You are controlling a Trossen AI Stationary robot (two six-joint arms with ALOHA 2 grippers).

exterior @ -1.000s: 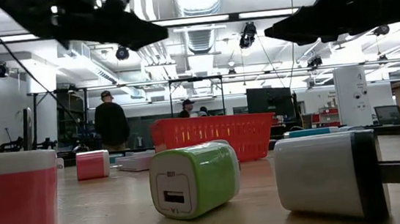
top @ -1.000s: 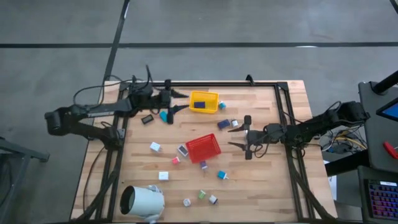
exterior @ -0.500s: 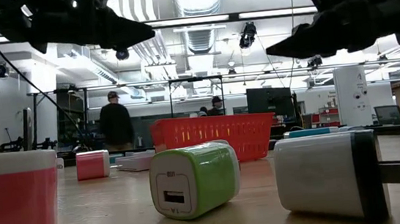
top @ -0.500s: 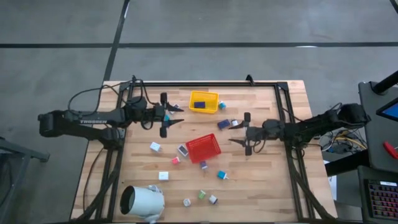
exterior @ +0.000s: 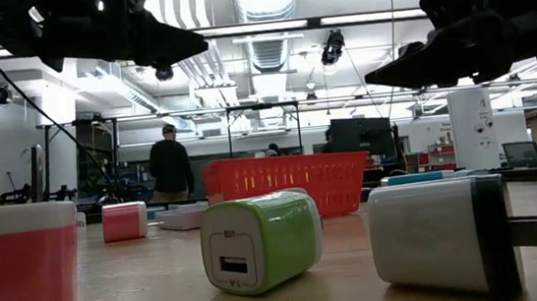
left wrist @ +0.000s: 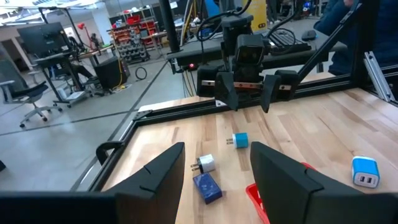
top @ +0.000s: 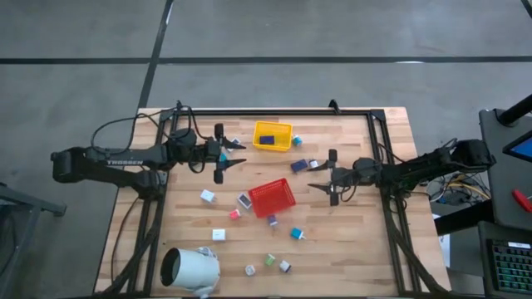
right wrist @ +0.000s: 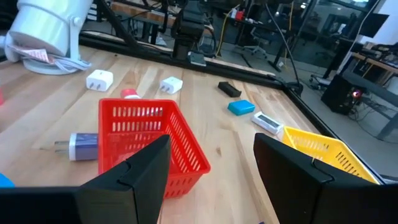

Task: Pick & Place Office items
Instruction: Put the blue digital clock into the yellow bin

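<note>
Barely shifted, the right gripper [top: 331, 175] hangs spread, empty, beside the red tray [top: 272, 198]; navy charger [top: 298, 166] just beyond.

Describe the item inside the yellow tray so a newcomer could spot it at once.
Start at the yellow tray near the table's far edge, ahead of the red tray. Lying flat inside it is a navy block. It is the only item in either tray; the red one holds nothing, and the other pieces lie loose on the wood.
</note>
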